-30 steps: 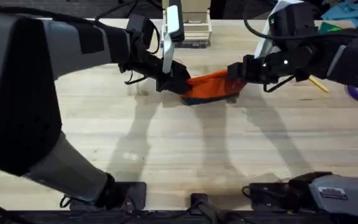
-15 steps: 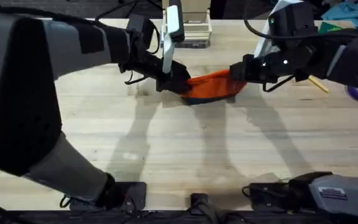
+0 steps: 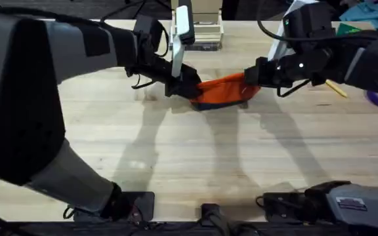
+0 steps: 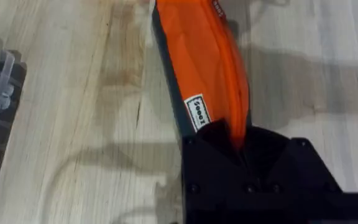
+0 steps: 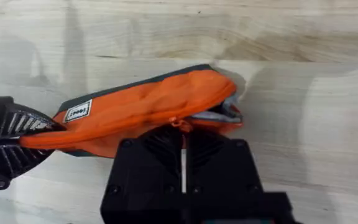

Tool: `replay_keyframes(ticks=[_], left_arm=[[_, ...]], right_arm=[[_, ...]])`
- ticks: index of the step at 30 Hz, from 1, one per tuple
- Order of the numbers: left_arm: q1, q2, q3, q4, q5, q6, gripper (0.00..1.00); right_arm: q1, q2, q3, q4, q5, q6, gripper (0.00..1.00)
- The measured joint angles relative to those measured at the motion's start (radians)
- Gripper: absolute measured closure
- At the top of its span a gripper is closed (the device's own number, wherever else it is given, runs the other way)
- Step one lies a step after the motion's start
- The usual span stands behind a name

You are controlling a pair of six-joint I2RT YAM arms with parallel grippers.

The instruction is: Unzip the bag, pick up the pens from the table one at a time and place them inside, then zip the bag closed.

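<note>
Pinching the bag [image 3: 220,90] at its left end, our left gripper [image 3: 188,85] holds it far on the table [image 3: 195,151]; its long axis runs left to right. Its small white label has black lettering. Our right gripper [image 3: 251,77] clamps the zipper end.

Pale plank bench [image 3: 195,151] is catching overhead light, long shadows are lying across it, clutter is crowding the far edge.

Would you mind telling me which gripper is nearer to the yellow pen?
Right. The right gripper grips the orange pouch's end toward the yellow pen; the left gripper clamps its far end.
</note>
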Motion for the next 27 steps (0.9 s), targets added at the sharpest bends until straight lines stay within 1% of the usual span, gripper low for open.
replay_keyframes(ticks=[7, 17, 27], left_arm=[[0.0, 0.0, 0.0, 0.0, 0.0, 0.0, 0.957], [0.0, 0.0, 0.0, 0.0, 0.0, 0.0, 0.957], [0.0, 0.0, 0.0, -0.001, 0.0, 0.0, 0.957]], right_arm=[[0.0, -0.011, 0.0, -0.002, -0.002, 0.0, 0.967], [0.0, -0.132, 0.0, -0.008, -0.009, 0.0, 0.967], [0.044, -0.138, 0.0, -0.006, -0.001, 0.0, 0.967]])
